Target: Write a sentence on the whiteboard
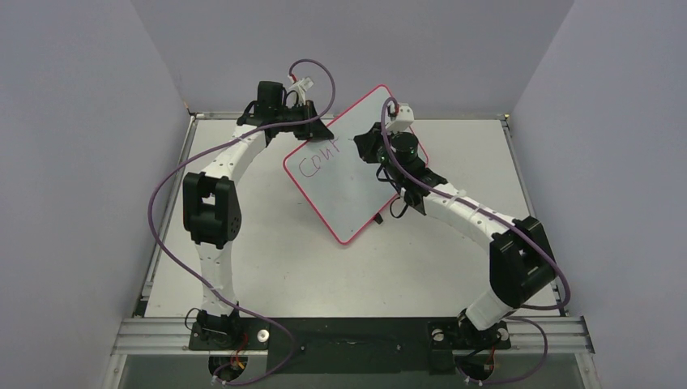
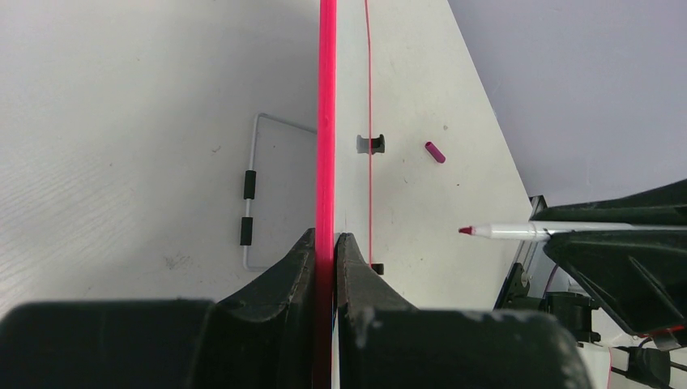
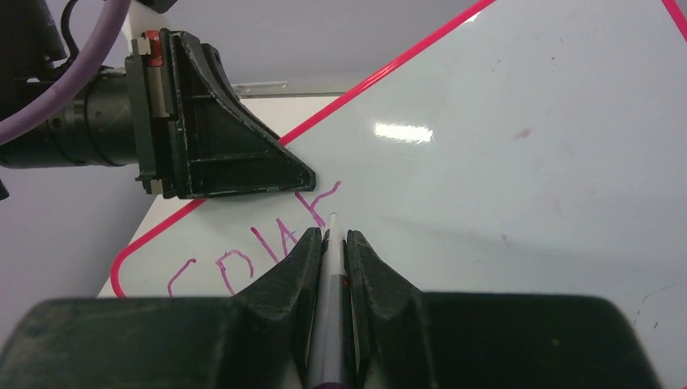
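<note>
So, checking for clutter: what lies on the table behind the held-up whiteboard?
A bent wire frame with two black sleeves lies on the table behind the whiteboard. From above the board covers that spot, and the left tool, shut on its rim, hides the nearest strip.

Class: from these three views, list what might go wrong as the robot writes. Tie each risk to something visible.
1. The left gripper pinches the tilted whiteboard only at its rim; pen pressure could pivot it.
2. The right gripper holds the marker in a thin pinch; it may slide back.
3. The letters lie beside the left jaws; a slip could smear them.
</note>
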Tool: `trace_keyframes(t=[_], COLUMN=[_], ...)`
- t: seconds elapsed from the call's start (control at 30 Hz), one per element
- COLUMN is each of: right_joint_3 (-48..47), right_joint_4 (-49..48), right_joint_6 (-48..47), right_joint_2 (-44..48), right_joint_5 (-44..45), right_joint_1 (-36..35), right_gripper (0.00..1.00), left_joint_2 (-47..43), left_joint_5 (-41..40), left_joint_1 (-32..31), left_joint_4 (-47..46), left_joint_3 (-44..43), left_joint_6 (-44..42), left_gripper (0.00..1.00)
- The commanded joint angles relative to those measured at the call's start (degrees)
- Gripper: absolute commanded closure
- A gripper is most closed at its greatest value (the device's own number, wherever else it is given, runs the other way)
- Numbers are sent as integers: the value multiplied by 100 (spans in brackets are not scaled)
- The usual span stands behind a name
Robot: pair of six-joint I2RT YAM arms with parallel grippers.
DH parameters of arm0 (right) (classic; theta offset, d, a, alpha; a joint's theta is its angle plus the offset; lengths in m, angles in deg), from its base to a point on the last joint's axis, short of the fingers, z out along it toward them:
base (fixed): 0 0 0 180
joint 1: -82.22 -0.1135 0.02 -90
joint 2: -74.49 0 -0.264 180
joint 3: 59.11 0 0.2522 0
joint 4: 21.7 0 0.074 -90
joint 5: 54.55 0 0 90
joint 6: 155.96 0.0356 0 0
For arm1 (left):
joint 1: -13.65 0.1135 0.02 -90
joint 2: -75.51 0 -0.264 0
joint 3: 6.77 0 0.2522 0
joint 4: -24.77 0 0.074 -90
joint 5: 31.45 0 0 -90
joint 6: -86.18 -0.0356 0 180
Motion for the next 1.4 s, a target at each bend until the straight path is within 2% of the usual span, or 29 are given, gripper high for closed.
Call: trace_keyframes(t=[0.0,0.83,1.37], right_joint_3=[-461,-1459,-1367], right_joint_4=[-329,-80,-41], right_joint_6=[119,182,143], right_joint_2=[-336,-1376,-1387], right_joint_5=[-13,-16,-346], right_joint_1=[66,229,103], right_gripper=[100,100,100], left_joint_2=[-64,-69,-90], left_joint_5=[-287,-268,-285], left_joint_1=[-183,-182,-182], left_joint_4=[-43,-38,-47], left_joint_3=[-92,-73,-42], left_joint_6=[-557,-574,-575], left_gripper=[100,100,100])
